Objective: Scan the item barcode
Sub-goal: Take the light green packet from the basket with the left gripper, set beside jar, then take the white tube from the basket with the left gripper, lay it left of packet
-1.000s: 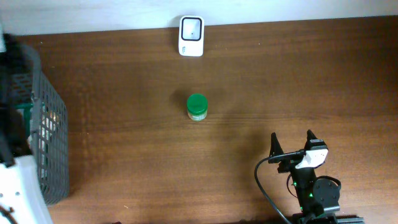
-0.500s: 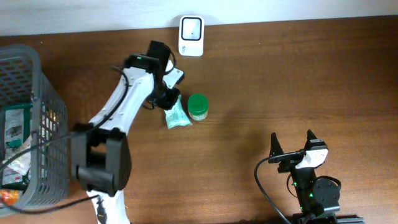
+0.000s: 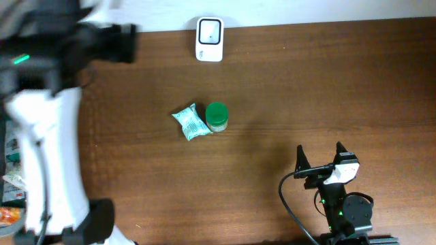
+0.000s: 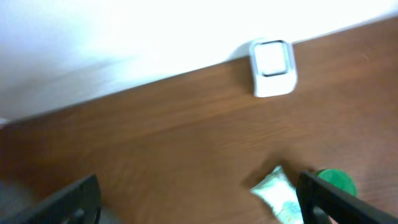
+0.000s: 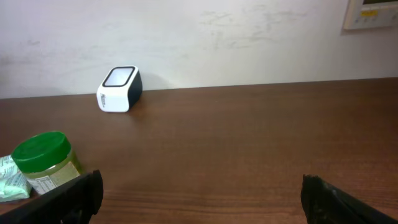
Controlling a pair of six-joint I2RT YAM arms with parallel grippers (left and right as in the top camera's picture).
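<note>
Left gripper (image 4: 200,198) hangs wide open and empty, raised near the wall, so we judge it free to reach. Right gripper (image 3: 320,158) sits open too. Our packet (image 3: 191,122) lies flat against the green-lidded jar (image 3: 216,116), well short of the scanner (image 3: 209,30) — pale teal, crinkled, its barcode unreadable.

Packet (image 3: 191,122) just beside jar (image 3: 216,116) mid-frame; scanner (image 3: 209,39) top centre, bare tabletop (image 3: 327,82) strip between. Upper right of frame wide open.
</note>
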